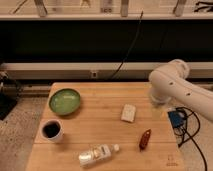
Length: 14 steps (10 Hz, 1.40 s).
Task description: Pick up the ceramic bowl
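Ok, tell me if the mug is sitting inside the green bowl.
No, the mug stands apart from the green bowl on the table; the claw is out of view, only the arm shows at right.

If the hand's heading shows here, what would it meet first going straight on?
Cannot tell: the hand is out of view. Only the white arm shows, over the right edge of the wooden table. The round green ceramic bowl lies at the far left.

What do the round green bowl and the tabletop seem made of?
Round green bowl: likely glazed ceramic, glossy with a darker rim. Tabletop: pale wood, plank lines, matte. The gripper is out of view; only the white arm shows, at right.
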### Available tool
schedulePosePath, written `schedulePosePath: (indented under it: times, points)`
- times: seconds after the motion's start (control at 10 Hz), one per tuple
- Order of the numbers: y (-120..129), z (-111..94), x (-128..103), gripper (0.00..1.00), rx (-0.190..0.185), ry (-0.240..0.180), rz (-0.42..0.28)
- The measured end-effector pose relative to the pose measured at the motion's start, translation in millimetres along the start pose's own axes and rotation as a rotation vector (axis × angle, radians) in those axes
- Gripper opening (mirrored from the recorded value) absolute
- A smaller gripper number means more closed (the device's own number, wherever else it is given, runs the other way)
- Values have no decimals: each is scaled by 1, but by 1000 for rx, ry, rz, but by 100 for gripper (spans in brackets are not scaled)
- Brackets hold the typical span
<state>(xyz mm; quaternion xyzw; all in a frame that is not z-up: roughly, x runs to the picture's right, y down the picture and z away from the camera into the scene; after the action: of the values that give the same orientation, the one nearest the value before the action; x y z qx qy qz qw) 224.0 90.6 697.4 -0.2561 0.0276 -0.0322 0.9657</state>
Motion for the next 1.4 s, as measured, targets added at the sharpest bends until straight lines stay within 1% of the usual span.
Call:
schedulePosePath:
  times: [0.3, 0.5, 0.6, 0.7, 0.9, 1.0, 1.2, 1.4]
  points:
    - [-8, 1, -15, 80, 19, 15, -41]
    - [-19, 1, -46, 80, 35, 26, -87]
    - [-23, 1, -55, 80, 43, 31, -107]
    - [-28, 1, -64, 80, 51, 41, -136]
    - [-31, 1, -70, 80, 54, 48, -160]
    - [-34, 1, -78, 80, 57, 54, -182]
    - [-44, -1, -105, 80, 74, 58, -226]
    - [-51, -1, -118, 80, 83, 69, -272]
